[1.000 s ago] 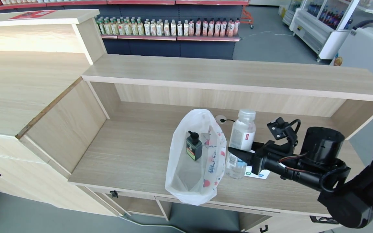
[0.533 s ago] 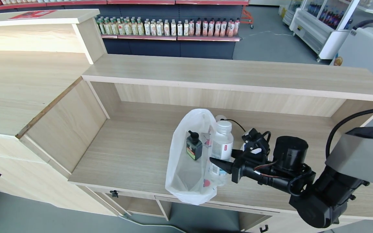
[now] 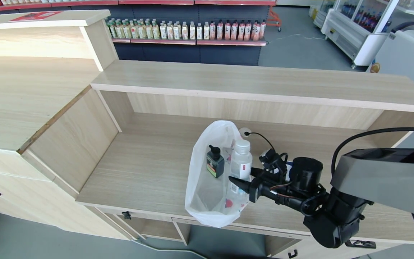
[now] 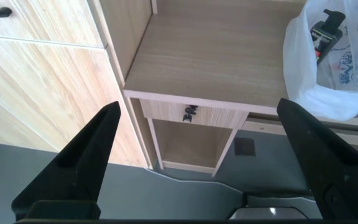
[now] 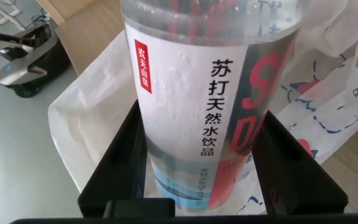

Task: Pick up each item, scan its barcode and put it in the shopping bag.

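The clear plastic bottle with a white screw cap and a white printed label stands upright in the right gripper, whose two black fingers are closed on the lower half of its body, one on each side across the label, as the right wrist view shows. It is at the right-hand side of the mouth of the thin white plastic shopping bag with red and blue print. Its foot looks to be below the bag's rim, though I cannot tell whether it is inside the film or pressed against it from outside. The bottle seems full of clear liquid, so it is likely fairly heavy for its size. Its wall is probably thin and yielding, and the glossy label is apt to slip. A hold low on the straight labelled part, as it is now, looks sound, since the weight hangs near the fingers, whereas the narrow shoulder and cap would give less to bear on. The bag is limp and holds its shape poorly on the pale wooden counter, so it may fold or drag if the bottle catches its edge. A small dark pump bottle stands inside it just beside the clear one and could be knocked over. The left gripper hangs off the counter's front edge with its fingers spread wide, grasping nothing.
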Controlling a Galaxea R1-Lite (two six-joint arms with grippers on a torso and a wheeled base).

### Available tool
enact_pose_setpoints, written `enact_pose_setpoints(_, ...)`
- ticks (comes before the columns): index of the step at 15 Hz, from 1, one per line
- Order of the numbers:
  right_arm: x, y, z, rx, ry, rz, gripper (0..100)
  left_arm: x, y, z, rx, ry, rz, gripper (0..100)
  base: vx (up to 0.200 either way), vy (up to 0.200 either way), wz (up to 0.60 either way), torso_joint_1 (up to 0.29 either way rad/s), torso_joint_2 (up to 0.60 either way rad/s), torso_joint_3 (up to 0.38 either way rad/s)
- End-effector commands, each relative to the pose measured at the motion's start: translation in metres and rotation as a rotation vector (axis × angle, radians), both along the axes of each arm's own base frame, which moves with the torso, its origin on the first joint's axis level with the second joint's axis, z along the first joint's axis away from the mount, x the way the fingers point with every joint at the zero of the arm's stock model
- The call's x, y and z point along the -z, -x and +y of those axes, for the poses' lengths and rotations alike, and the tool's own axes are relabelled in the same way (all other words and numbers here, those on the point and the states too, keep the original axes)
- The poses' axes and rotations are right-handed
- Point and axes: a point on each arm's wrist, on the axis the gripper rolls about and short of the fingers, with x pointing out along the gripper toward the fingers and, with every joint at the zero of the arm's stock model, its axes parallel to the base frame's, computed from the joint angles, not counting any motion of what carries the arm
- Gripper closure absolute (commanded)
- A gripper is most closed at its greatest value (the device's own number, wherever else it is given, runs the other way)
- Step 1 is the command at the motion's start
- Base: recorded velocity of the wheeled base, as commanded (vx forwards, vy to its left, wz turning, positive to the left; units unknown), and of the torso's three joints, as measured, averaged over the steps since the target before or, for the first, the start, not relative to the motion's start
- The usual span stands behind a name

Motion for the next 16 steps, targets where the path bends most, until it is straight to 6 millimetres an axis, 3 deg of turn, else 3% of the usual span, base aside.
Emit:
enact_pose_setpoints(1,0.016,-0.011,0.008,-0.006,0.003,0.005,100,0.000,0.000,0.000,0.000,0.000,0.000,0,0.000,0.000,0.00,0.000,0.00,0.000)
enact_pose_setpoints(12,0.047,-0.036,0.021,-0.011,0.020,-0.068,100,0.000,0.000,0.000,0.000,0.000,0.000,0,0.000,0.000,0.00,0.000,0.00,0.000)
enact_pose_setpoints(13,0.050,-0.037,0.021,-0.012,0.034,-0.084,0,0.000,0.000,0.000,0.000,0.000,0.000,0,0.000,0.000,0.00,0.000,0.00,0.000)
enact_pose_setpoints(16,0.052,-0.037,0.023,-0.014,0.037,-0.082,0,0.000,0.000,0.000,0.000,0.000,0.000,0,0.000,0.000,0.00,0.000,0.00,0.000)
